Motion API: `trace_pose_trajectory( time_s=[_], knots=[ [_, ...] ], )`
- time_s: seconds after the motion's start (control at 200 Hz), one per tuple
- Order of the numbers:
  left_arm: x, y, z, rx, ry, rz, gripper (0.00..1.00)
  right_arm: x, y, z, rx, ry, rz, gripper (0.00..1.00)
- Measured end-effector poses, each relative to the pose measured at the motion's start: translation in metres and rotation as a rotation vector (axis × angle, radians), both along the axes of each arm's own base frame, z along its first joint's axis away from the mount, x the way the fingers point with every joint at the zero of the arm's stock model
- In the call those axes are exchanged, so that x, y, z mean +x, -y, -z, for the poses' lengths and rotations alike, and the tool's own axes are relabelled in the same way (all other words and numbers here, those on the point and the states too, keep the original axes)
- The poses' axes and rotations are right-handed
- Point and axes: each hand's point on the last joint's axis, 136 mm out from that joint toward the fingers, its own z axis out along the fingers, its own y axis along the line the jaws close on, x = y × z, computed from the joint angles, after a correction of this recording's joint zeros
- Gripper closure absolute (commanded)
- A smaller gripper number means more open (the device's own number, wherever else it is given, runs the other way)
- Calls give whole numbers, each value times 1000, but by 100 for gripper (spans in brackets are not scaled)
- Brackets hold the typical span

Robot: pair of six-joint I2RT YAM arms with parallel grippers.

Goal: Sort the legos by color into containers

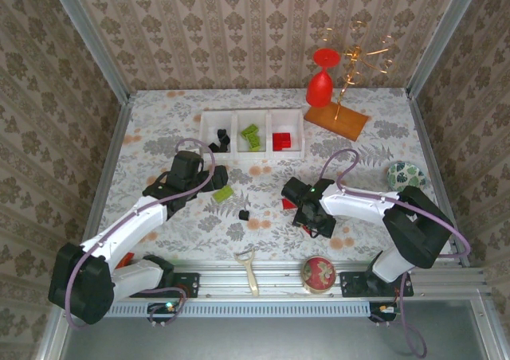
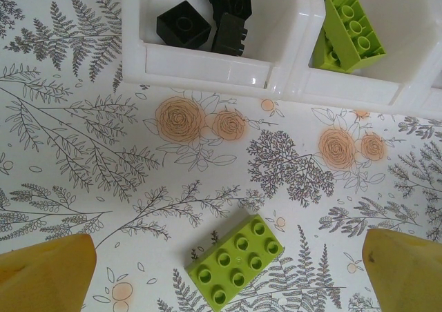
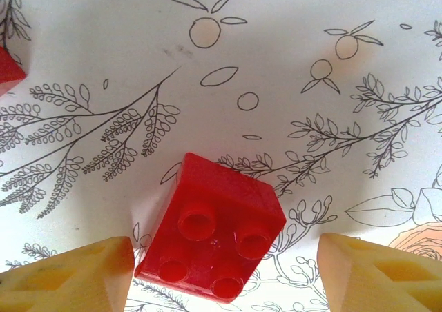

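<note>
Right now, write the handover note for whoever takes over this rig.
Left gripper: open, over a lime brick on the table.
Right gripper: open, straddling a red brick, not clamped.
Done: bins hold black bricks, lime bricks, red bricks, one color each.
Left: those two, a black cube, another red piece.

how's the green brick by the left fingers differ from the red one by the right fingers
The green brick is a long rectangle with eight studs; the red brick is square with four. The green brick lies clear of the left fingers; the red brick nearly touches one of the right fingers. Both lie studs up on the table.
</note>
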Motion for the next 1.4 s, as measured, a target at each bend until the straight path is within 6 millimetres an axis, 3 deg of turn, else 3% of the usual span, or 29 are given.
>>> trace_pose_trajectory(
  time_s=[0.59,1.005,1.4],
  knots=[
    [0,0,3,4,-7,0,0,6,-6,-2,29,30,-4,50],
    [0,0,3,4,-7,-2,0,15,-11,-5,33,61,-54,71],
    [1,-1,3,4,-7,-6,0,59,-17,-55,-30,196,-174,76]
  ],
)
